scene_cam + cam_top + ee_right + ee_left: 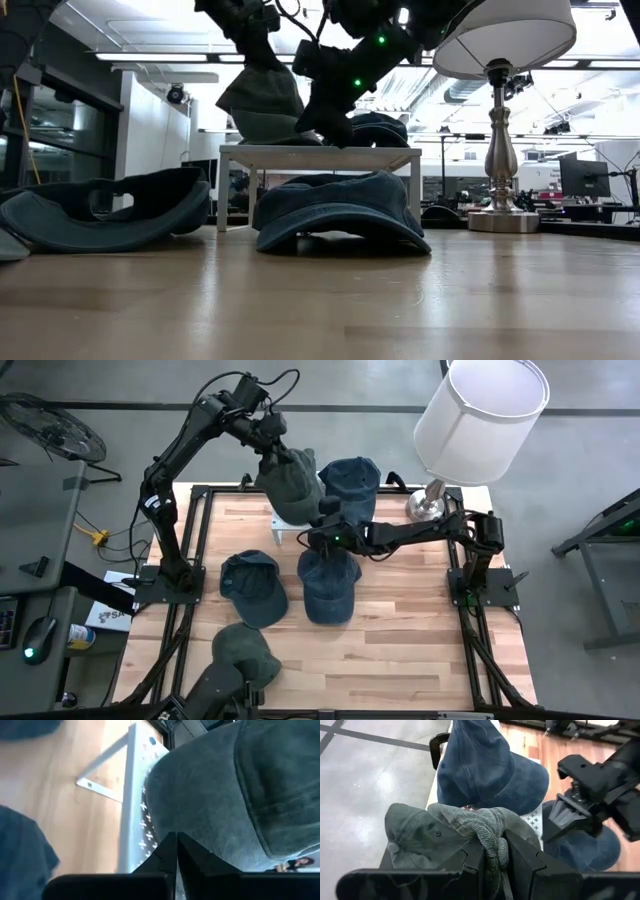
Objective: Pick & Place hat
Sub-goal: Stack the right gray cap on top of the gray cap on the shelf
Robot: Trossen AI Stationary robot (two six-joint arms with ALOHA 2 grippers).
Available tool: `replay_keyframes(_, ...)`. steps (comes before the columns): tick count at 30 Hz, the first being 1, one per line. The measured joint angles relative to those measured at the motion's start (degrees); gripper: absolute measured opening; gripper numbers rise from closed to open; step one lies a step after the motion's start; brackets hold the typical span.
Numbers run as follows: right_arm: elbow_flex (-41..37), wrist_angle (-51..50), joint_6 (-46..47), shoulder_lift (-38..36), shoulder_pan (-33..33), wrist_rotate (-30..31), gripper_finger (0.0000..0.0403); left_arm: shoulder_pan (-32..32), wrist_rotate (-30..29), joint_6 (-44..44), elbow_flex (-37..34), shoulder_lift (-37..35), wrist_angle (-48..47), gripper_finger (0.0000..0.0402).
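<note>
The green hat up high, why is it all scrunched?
The left gripper pinches the green hat by a fold of cloth, so it hangs bunched over the small white stand. Other hats lie flat on the table.

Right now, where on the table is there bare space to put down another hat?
Free: the wood between the blue hat and the right arm's base, and the near strip right of the green hat. Crowded: the white stand, where both grippers work by the lamp, and around the dark hat.

Even overhead light on the table, bright ceiling strips (150, 56) glaring behind, near tabletop (320, 310) blurred, soft shadows.
</note>
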Motion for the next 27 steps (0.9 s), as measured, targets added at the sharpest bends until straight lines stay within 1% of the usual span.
replay_keyframes(3,-0.02,0.10,2.81,-0.70,1.50,-0.15,0.0002,-1.28,-2.09,0.24,0.00,0.00,0.00,0.0058)
replay_keyframes(7,0.00,0.11,7.29,-2.50,3.98,3.27,0.0004,-2.44,-3.66,0.26,0.00,-0.02,0.00,0.0058)
replay_keyframes(11,0.00,0.19,9.48,-4.81,5.98,4.53,0.0002,-2.78,-4.07,0.26,0.00,-0.02,-0.01,0.0058)
replay_keyframes(16,0.02,0.03,13.61,-6.67,6.92,6.08,0.0001,-2.76,-4.13,-0.15,0.00,-0.02,-0.17,0.0058)
replay_keyframes(18,0.02,0.11,17.61,-6.99,6.91,6.12,0.0001,-2.76,-4.15,-0.15,0.00,-0.02,-0.24,0.0058)
replay_keyframes(21,0.03,0.00,27.75,-7.04,6.28,5.59,0.0001,-2.76,-4.16,-0.17,0.00,-0.02,-0.38,0.0058)
replay_keyframes(24,0.04,0.03,36.85,-7.04,4.46,3.69,0.0001,-2.76,-4.18,-0.16,0.00,-0.02,-0.46,0.0058)
replay_keyframes(27,0.03,0.40,43.60,-7.01,1.92,2.25,0.0000,-2.76,-4.29,-0.18,0.00,-0.02,-0.46,0.0058)
